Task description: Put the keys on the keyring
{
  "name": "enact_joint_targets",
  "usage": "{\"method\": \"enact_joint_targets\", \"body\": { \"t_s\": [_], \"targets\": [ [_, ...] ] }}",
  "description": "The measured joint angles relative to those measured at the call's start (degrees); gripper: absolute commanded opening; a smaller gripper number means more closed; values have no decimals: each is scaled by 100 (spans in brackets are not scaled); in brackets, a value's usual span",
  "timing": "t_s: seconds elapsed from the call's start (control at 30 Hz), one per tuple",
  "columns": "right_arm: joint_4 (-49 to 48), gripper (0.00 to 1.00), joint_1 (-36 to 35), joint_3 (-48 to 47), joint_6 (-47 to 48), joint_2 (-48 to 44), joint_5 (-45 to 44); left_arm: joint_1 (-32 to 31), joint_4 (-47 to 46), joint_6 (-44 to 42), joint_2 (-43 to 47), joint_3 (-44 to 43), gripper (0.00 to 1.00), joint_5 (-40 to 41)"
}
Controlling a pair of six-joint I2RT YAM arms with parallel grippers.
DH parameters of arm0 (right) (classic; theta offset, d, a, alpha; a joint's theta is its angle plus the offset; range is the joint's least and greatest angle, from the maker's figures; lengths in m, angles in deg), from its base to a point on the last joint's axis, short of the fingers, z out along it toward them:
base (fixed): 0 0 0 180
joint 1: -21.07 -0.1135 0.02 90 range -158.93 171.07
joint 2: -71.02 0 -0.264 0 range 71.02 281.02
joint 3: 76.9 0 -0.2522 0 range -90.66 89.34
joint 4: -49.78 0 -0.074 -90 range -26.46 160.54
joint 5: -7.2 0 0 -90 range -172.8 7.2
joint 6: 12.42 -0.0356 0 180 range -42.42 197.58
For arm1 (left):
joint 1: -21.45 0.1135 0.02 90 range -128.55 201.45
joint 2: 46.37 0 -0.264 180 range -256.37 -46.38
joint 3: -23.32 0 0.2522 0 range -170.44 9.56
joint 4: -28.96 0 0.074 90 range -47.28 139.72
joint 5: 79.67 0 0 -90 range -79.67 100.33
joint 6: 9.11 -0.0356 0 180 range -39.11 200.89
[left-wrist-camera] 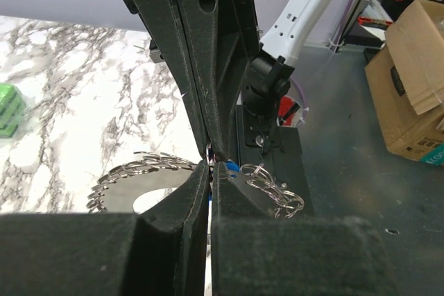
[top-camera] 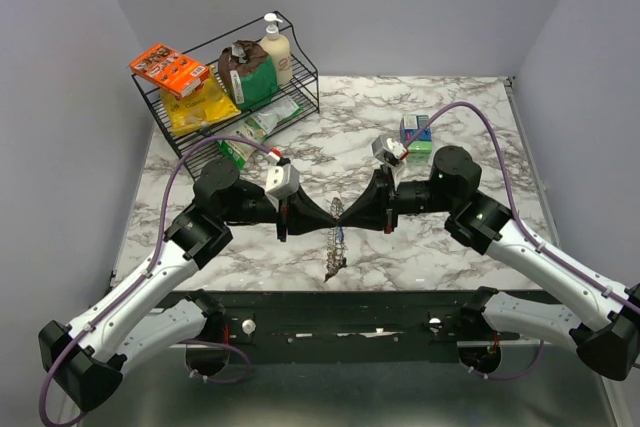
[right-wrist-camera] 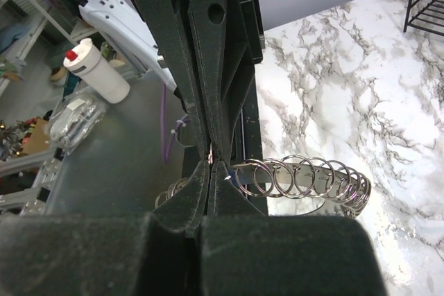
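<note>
Keyring [top-camera: 338, 237] is hanging in the middle of the marble table [top-camera: 450, 247], a chain of many linked silvery rings stretching from the two meeting grippers down toward the near edge. At its lower end a dark clump [top-camera: 332, 267] is hanging above the marble, too small to identify.

The left gripper [top-camera: 328, 215] is reaching in from the left and the right gripper [top-camera: 350, 215] from the right, tips almost touching at the top of the chain. In the left wrist view the jaws are pinching together on the keyring [left-wrist-camera: 142, 169], with rings fanning out on both sides of the fingers and a small blue speck showing at the pinch. In the right wrist view the jaws are also pressing closed on the keyring [right-wrist-camera: 305, 178], with a row of rings sticking out to the right.

At the back left a black wire rack [top-camera: 317, 92] is standing on the table. It is holding an orange box [top-camera: 168, 69] on its top left corner, a yellow bag [top-camera: 200, 107], a brown and green pouch [top-camera: 250, 75], a cream pump bottle [top-camera: 275, 47] and green packets [top-camera: 265, 119] on the lower shelf. Well apart, at the back right, a blue and green box [top-camera: 416, 134] is sitting on the marble.
</note>
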Motion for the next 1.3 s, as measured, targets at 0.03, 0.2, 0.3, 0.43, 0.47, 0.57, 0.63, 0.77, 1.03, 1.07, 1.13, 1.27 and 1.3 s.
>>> {"method": "enact_joint_targets", "body": {
  "t_s": [0.03, 0.2, 0.3, 0.43, 0.47, 0.57, 0.63, 0.77, 1.03, 1.07, 1.13, 1.27, 1.3],
  "targets": [
    [66, 1, -2, -24, 37, 0, -22, -2, 57, -31, 0, -33, 23, 28],
    [516, 1, -2, -216, 216, 0, -107, -9, 424, -328, 28, -304, 33, 214],
    [780, 1, -2, -284, 345, 17, -125, -4, 632, -529, 52, -535, 37, 293],
    [1134, 1, -2, -367, 542, 33, -138, -4, 1027, -800, 7, -855, 49, 343],
    [1222, 1, -2, -411, 601, 44, -144, -4, 1134, -863, -31, -935, 50, 343],
    [1515, 1, -2, -597, 815, 103, -153, -4, 1580, -1115, -295, -1311, 50, 337],
    [1692, 1, -2, -710, 953, 144, -168, -4, 1882, -1255, -487, -1550, 50, 319],
    [2124, 1, -2, -916, 1263, 221, -214, -4, 2651, -1617, -1005, -2122, 48, 212],
    [2767, 1, -2, -1104, 1705, 343, -330, -4, 3600, -2120, -1412, -2509, 45, 0],
    [2815, 1, -2, -1113, 1727, 350, -343, -4, 3681, -2179, -1440, -2542, 45, -24],
    [2872, 1, -2, -1117, 1766, 350, -374, -4, 3858, -2275, -1512, -2640, 44, -46],
    [2903, 1, -2, -1123, 1810, 358, -393, -7, 4140, -2439, -1720, -2813, 43, -68],
    [2905, 1, -2, -1123, 1814, 361, -398, -9, 4192, -2474, -1762, -2826, 43, -70]
  ]
}}
